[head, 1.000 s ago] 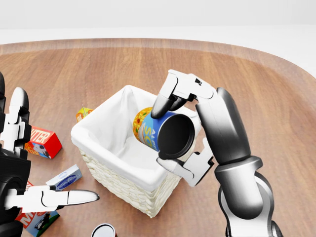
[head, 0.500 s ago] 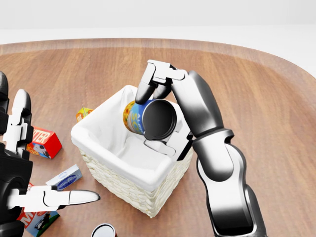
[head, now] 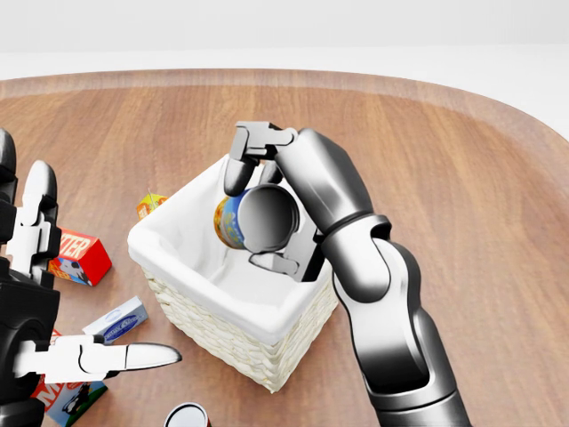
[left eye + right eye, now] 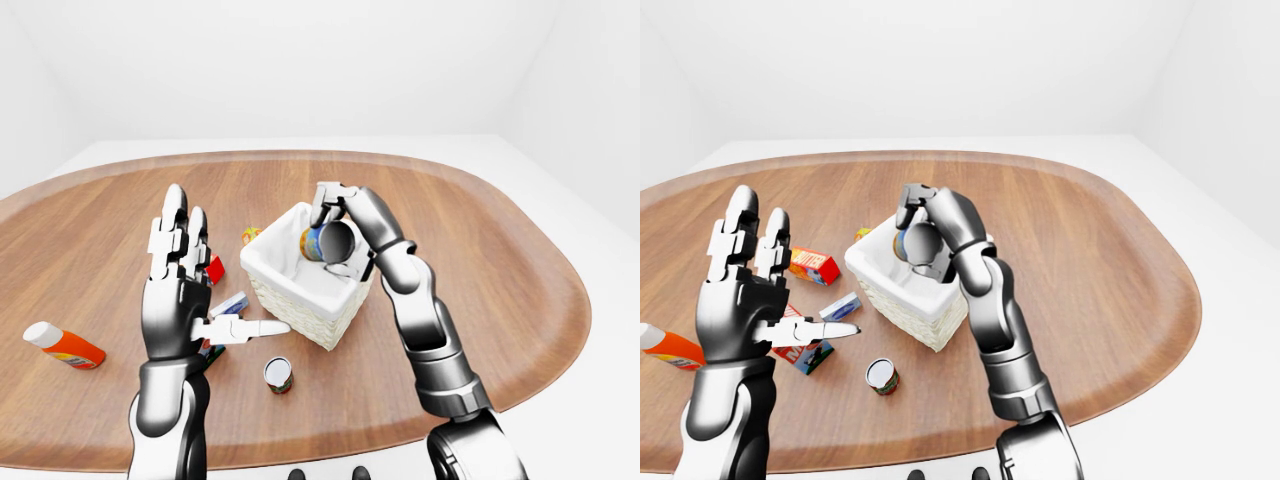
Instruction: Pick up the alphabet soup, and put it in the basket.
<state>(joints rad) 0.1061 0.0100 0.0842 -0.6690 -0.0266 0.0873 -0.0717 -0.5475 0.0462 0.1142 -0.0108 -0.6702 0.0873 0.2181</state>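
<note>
Head view, hand [image 3: 258,213] gripping cylindrical soup can [image 3: 242,221]; woven basket [image 3: 233,334]

Simulated test room: bare white walls [image 4: 300,60] (featureless), wooden table [image 4: 480,260].

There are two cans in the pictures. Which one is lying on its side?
The alphabet soup, held sideways over the basket by the right hand. The other can stands upright on the table.
</note>
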